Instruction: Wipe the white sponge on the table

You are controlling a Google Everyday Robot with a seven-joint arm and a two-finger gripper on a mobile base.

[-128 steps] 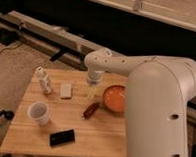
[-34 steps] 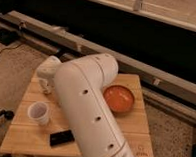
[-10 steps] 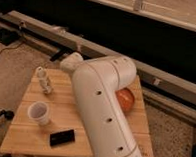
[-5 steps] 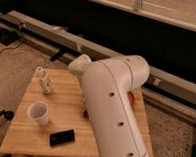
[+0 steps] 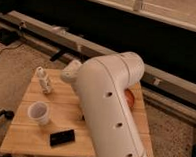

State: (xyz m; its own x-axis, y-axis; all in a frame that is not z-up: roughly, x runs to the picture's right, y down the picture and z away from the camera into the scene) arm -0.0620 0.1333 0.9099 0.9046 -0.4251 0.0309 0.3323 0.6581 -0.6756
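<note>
My white arm (image 5: 109, 109) fills the middle of the camera view and reaches over the table (image 5: 23, 133), a small square one with a light plank top. Its wrist end (image 5: 72, 72) hangs over the table's back middle, just right of the white ridged bottle. The gripper is hidden behind the arm, somewhere below that wrist end and near the tabletop; it is shut. The white sponge is hidden, and I cannot tell whether it is held.
A white ridged bottle (image 5: 43, 80) stands at the back left. A white paper cup (image 5: 38, 112) sits front left, with a black slab (image 5: 62, 137) lying near the front edge. A sliver of an orange bowl (image 5: 130, 98) shows right of the arm. Dark rails run behind the table.
The arm has swung to the right and now covers most of the orange bowl. Its wrist end has dipped lower toward the tabletop.
</note>
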